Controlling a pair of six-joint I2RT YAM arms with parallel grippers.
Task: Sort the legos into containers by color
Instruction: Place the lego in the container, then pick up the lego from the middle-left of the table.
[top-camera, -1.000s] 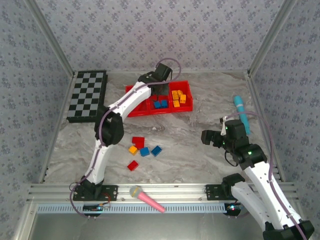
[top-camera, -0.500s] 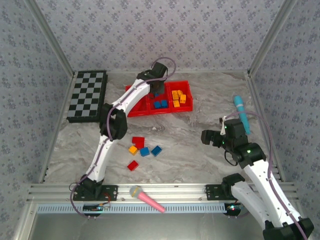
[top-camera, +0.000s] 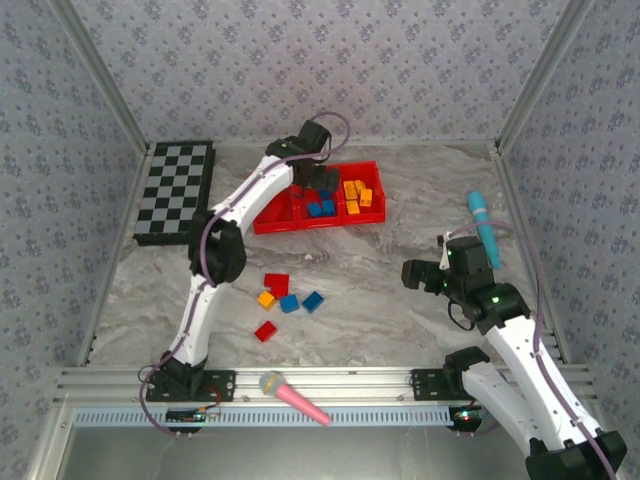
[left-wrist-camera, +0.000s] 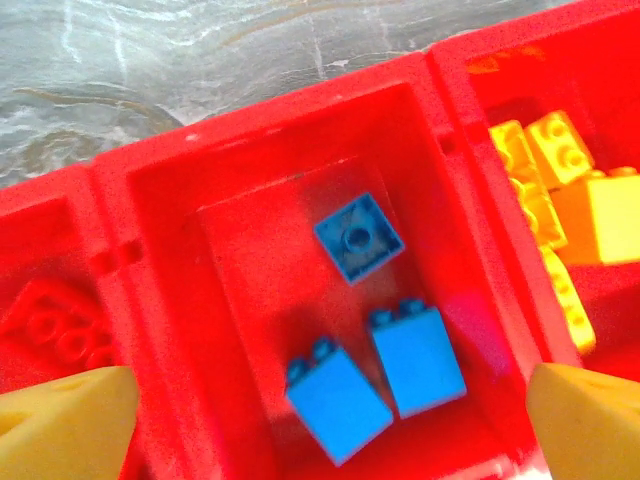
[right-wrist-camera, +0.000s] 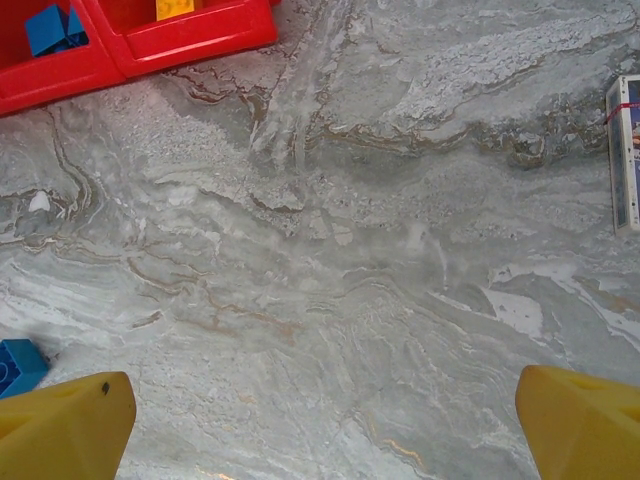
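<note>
middle compartment (left-wrist-camera: 250, 260): three blue legos (left-wrist-camera: 415, 358)
right compartment (left-wrist-camera: 600, 70): orange-yellow legos (left-wrist-camera: 590, 215)
loose legos (top-camera: 290, 303): three red, two blue, one orange

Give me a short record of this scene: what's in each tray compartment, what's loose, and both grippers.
tray: red, three compartments
left compartment: at least one red lego
middle compartment: three blue legos
right compartment: orange-yellow legos
table: six loose legos, three red, two blue, one orange
left gripper: open, empty, above the middle compartment
right gripper: open, empty, over bare table
</note>
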